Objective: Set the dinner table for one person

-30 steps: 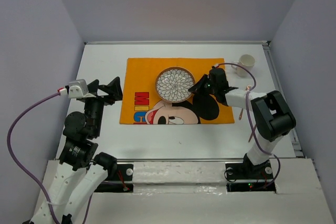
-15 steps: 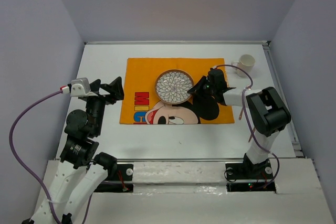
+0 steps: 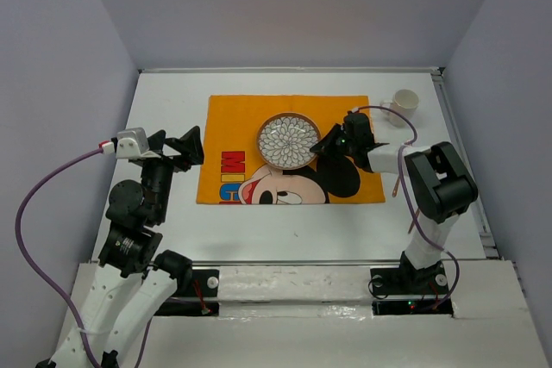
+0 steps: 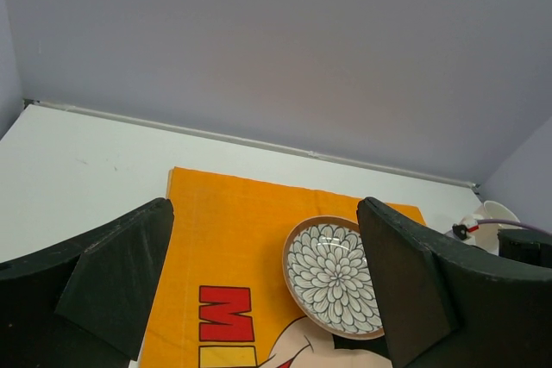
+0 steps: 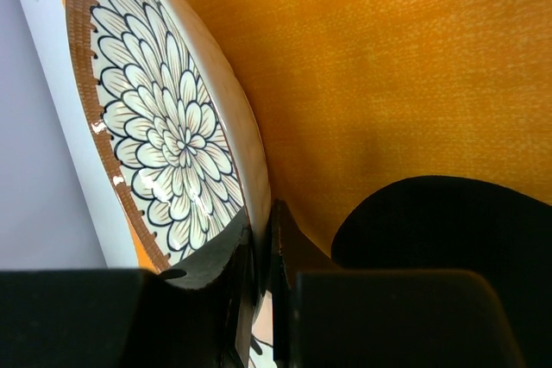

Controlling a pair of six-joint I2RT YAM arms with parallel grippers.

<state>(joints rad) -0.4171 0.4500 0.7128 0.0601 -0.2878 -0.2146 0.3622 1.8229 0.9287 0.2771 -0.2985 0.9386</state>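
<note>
A round plate [image 3: 287, 141] with a grey flower pattern and a brown rim sits over the orange cartoon-mouse placemat [image 3: 233, 127] on the white dinner table [image 3: 164, 101]. My right gripper [image 3: 323, 146] is shut on the plate's right rim; in the right wrist view its fingers [image 5: 285, 239] pinch the rim of the plate [image 5: 164, 127]. My left gripper [image 3: 185, 149] is open and empty at the placemat's left edge. The left wrist view shows the plate [image 4: 332, 275] and placemat [image 4: 224, 247] between its fingers [image 4: 121, 273].
A white cup [image 3: 404, 102] stands at the table's back right, also at the right edge of the left wrist view [image 4: 500, 213]. A thin pinkish utensil [image 3: 397, 180] lies right of the placemat. Walls enclose the table on three sides.
The plate in my right gripper has barely moved on the placemat. The left arm has barely moved.
</note>
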